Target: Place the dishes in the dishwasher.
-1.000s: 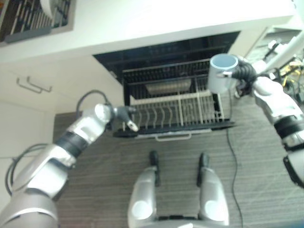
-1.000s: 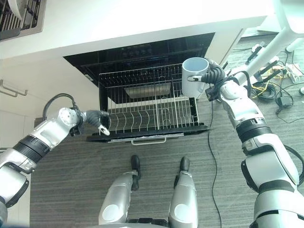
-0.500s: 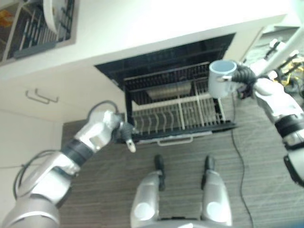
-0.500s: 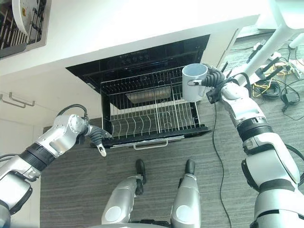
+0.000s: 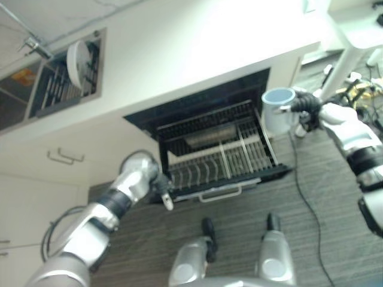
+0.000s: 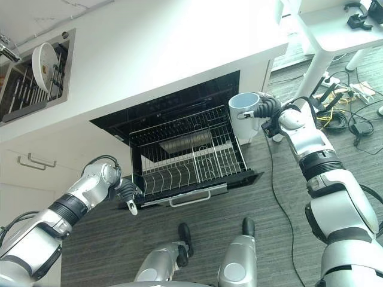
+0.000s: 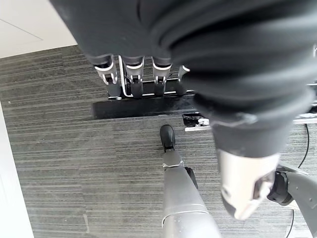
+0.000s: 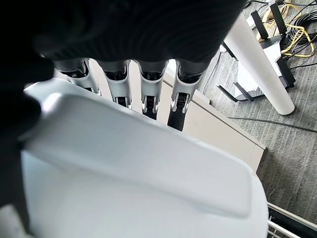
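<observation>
**Mug held beside the open dishwasher**

Since a second ago the left hand (image 6: 127,192) has shifted a little at the rack's front left corner, while the right hand (image 6: 267,109) has kept the mug aloft; the camera has also shifted. The left hand's fingers (image 7: 134,82) are spread open at the edge of the one pulled-out rack (image 6: 185,155). Farther off, the right hand's fingers (image 8: 148,87) are wrapped round the body of the single mug (image 6: 243,113), pale blue-white, upright, mouth open, just past the rack's right side. Beyond, on the counter, one white plate (image 6: 43,58) stands on edge in a drying rack (image 6: 24,95).
</observation>
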You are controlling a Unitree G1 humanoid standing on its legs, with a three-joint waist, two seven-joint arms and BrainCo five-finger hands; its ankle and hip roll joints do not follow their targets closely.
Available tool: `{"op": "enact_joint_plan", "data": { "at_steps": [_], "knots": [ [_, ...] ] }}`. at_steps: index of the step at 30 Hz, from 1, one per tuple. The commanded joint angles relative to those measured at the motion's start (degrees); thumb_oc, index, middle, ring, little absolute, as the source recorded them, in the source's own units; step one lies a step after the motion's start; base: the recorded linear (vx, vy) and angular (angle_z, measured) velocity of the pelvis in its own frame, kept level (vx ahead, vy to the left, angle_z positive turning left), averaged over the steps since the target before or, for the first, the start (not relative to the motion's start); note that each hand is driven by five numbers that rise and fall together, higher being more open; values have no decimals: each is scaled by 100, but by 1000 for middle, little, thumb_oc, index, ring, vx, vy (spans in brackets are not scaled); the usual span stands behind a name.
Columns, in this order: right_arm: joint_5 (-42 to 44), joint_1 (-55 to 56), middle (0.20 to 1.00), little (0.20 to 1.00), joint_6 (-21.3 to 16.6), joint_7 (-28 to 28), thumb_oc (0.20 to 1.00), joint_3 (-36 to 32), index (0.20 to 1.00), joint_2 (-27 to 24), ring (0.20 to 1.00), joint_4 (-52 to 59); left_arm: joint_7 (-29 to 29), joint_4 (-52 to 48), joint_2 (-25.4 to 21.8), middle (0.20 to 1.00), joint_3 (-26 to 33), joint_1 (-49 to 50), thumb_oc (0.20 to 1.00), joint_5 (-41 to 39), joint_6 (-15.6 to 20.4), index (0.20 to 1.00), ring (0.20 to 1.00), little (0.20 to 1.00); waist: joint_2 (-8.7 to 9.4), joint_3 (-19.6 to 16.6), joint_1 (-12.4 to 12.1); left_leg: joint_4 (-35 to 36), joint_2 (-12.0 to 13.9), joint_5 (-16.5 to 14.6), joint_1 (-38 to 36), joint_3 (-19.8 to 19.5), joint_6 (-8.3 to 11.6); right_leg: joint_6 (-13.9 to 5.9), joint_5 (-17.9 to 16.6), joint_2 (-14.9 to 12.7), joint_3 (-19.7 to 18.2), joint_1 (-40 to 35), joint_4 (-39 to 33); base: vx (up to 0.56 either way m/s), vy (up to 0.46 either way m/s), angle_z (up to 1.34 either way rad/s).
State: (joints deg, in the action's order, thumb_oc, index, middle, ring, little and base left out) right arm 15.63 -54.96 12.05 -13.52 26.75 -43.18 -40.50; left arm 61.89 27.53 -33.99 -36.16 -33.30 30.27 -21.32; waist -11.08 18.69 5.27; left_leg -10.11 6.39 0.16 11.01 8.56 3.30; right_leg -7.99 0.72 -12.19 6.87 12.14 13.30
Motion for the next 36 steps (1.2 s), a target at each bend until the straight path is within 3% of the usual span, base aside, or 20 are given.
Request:
{"op": "enact_joint_plan", "data": {
  "at_steps": [1,4,5,7,8,9,10,11,16,18,21,28,36],
  "knots": [
    [-85,-264,200,200,-167,-30,200,-281,200,-97,200,90,859,74,-55,1000,-981,2154,1000,-1307,116,1000,1000,1000,334,215,-262,-708,180,-961,26,-125,352,-158,663,-70,-86,172,389,84,28,1],
    [-112,-159,200,200,-106,-9,200,-311,200,-138,200,166,129,-421,-217,1000,-610,2046,1000,-2417,170,1000,1000,1000,289,201,-294,-708,167,-936,-13,-139,353,-146,662,-95,-67,115,389,76,27,1],
    [-89,-79,200,200,-82,34,200,-306,200,-178,200,207,-415,-888,-274,1000,-267,1979,1000,-3310,125,1000,1000,1000,270,194,-332,-708,154,-914,-30,-151,358,-138,652,-112,-45,80,389,49,4,2],
    [-66,95,200,200,-117,83,200,-346,200,-251,200,249,-1020,-1617,-408,1000,193,1877,1000,-4300,-61,1000,1000,1000,249,177,-391,-708,139,-888,-28,-169,360,-126,642,-139,-2,55,389,47,-28,6],
    [-13,465,200,200,-201,237,200,-457,200,-322,200,379,-2077,-2420,-542,1000,861,1699,1000,-5809,0,1000,1000,1000,253,154,-482,-708,118,-858,-9,-208,352,-109,609,-188,75,30,389,35,-51,17],
    [-6,490,200,200,-215,252,200,-464,200,-325,200,386,-2194,-2459,-561,1000,918,1668,1000,-5973,35,1000,1000,1000,259,140,-491,-708,118,-827,24,-213,350,-99,578,-189,79,61,389,37,-103,35],
    [48,667,200,200,-277,397,200,-486,200,-275,200,463,-2975,-2484,-552,1000,1349,1389,1000,-6970,419,1000,1000,1000,315,146,-517,-708,122,-802,34,-235,350,-90,552,-210,132,50,389,22,-131,31],
    [83,800,200,200,-336,523,200,-517,200,-184,200,515,-3519,-2330,-453,1000,1702,1143,1000,-7472,1093,1000,1000,1000,390,173,-532,-708,133,-819,9,-253,347,-82,568,-225,190,7,389,15,-159,20],
    [125,1148,200,200,-550,905,200,-738,200,108,200,695,-4532,-2308,163,1000,2709,1076,1000,-8219,3113,1000,1000,1000,674,233,-636,-708,169,-827,84,-360,359,-4,574,-185,281,36,389,-33,-148,11],
    [159,1307,200,200,-556,1083,200,-873,200,258,200,847,-4792,-2604,440,1000,2899,1161,1000,-8103,3652,1000,1000,1000,782,193,-689,-708,175,-810,139,-418,350,22,550,-162,309,75,389,-11,-148,11],
    [121,1597,200,200,-563,1269,200,-1032,200,497,200,1007,-4997,-2888,661,1000,2963,1177,1000,-7952,3958,1000,1000,1000,922,90,-730,-708,205,-858,107,-460,331,21,560,-139,347,36,389,40,-132,15],
    [42,2211,200,200,-699,1382,200,-1326,200,816,200,1144,-4904,-3267,856,1000,2782,1436,1000,-7564,3724,1000,1000,1000,1142,-218,-822,-708,304,-953,-143,-447,289,-48,595,-95,384,-236,389,117,-102,5],
    [70,2385,200,200,-574,1410,200,-1346,200,950,200,1131,-4884,-3306,882,1000,2625,1667,1000,-7510,3328,1000,1000,1000,1236,-359,-945,-708,361,-996,-326,-490,261,-105,620,-50,425,-460,389,104,-69,4]
  ]
}}
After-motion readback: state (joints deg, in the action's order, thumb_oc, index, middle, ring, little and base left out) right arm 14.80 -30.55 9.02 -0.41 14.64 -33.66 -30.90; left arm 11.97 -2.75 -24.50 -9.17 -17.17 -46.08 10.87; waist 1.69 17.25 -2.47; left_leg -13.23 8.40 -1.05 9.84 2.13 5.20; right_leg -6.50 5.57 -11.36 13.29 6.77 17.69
